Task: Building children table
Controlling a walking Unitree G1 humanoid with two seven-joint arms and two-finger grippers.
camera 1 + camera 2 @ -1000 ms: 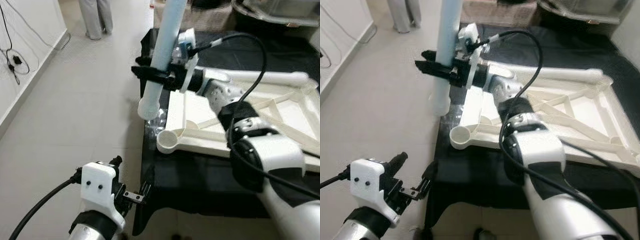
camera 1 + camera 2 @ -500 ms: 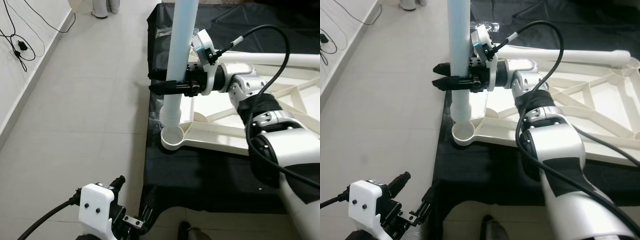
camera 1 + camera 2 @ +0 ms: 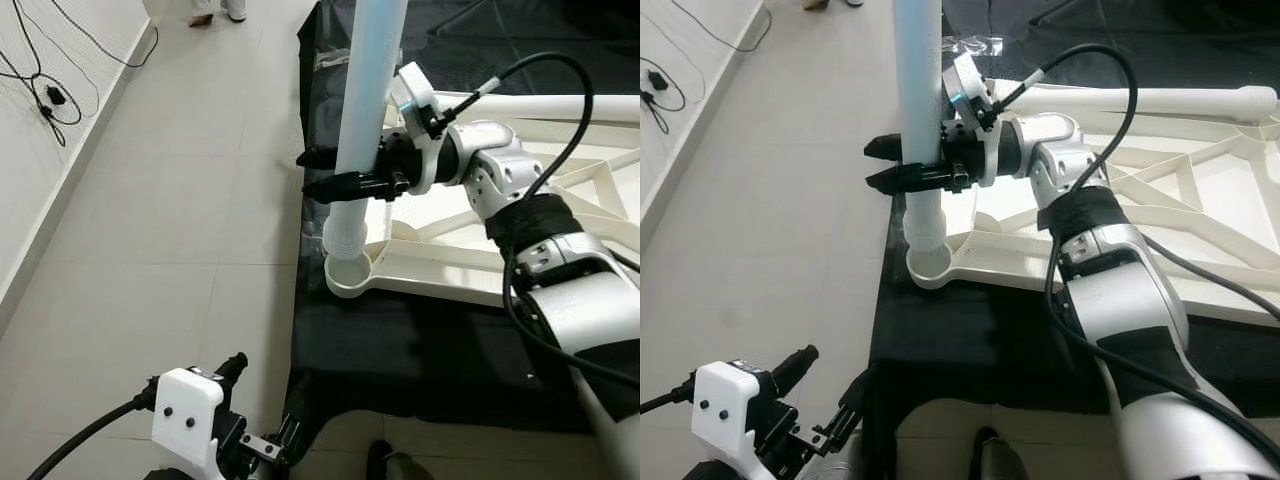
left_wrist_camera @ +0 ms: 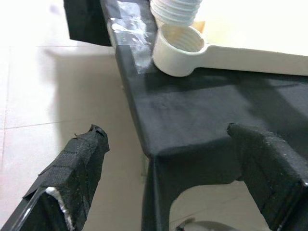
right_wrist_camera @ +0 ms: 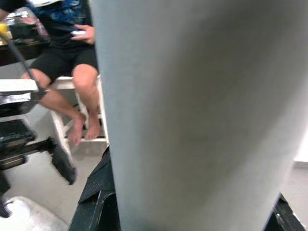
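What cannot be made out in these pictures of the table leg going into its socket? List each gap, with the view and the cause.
- Top of the table leg: cut off by the upper edge in both eye views.
- Far side of the tabletop: runs past the right edge; the right arm covers part.
- Right gripper fingers' contact: right wrist view is blocked by the leg.

head pair downward, wrists close
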